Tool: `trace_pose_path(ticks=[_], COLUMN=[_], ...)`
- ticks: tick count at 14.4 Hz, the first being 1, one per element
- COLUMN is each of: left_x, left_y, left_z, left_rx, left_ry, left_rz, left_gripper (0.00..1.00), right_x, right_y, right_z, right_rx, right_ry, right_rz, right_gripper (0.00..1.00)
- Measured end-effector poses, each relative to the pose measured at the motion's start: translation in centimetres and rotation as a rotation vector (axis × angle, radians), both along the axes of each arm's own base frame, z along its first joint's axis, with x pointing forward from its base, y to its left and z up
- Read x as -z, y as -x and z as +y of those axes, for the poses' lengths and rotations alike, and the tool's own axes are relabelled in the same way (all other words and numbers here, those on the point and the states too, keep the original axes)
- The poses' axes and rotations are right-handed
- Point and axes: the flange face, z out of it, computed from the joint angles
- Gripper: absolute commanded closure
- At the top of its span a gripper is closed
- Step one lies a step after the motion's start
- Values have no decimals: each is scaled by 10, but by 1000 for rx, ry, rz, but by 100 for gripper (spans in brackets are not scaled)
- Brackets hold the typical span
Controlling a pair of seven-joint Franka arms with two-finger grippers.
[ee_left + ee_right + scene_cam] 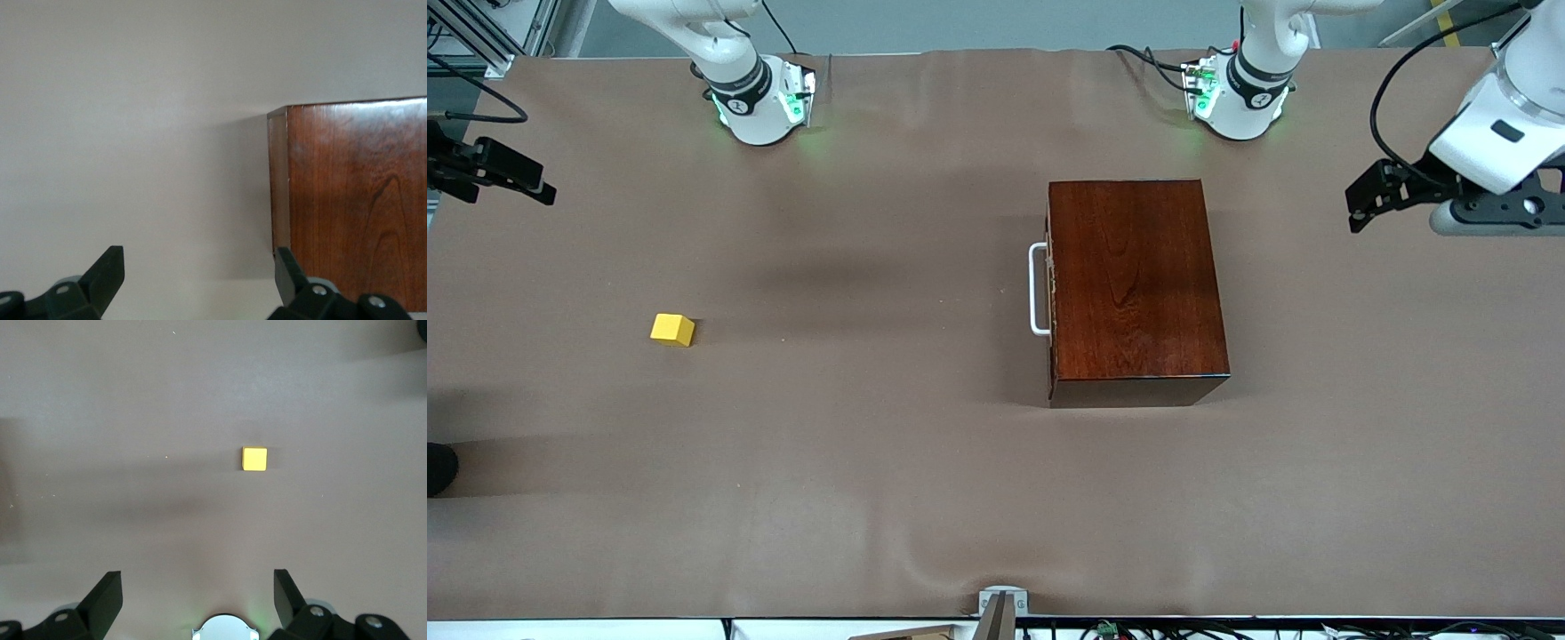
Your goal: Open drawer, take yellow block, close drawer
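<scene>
Both claws hover spread and empty: the left claw [197,283] beside the wooden box [1134,284], drawer [1052,289] shut; the right claw [198,603] over the desk [871,462], well apart from the yellow block [672,329].

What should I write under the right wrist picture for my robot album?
The right pincer hangs open over the brown table, looking down at a little yellow block.

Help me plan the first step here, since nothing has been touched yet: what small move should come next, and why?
Probably bring the open left gripper from the table's edge toward the white handle. The drawer sits shut in the wooden box, so it wants opening. Oddly, the yellow block lies on the table toward the right arm's end, below the waiting open right gripper.
</scene>
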Motion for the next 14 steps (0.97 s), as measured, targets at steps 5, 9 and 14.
trace_pose_path(ticks=[5, 9, 14], left_x=[-4, -8, -14], left_y=[21, 24, 25], left_z=[2, 7, 14], left_rx=[-4, 8, 5], left_ry=[-13, -14, -13], left_rz=[-4, -10, -20], left_gripper=[0, 0, 0], right_x=[0, 0, 0], right_y=[0, 0, 0], right_z=[0, 0, 0], right_rx=[0, 0, 0], right_ry=[0, 0, 0], right_rz=[0, 0, 0], right_gripper=[0, 0, 0])
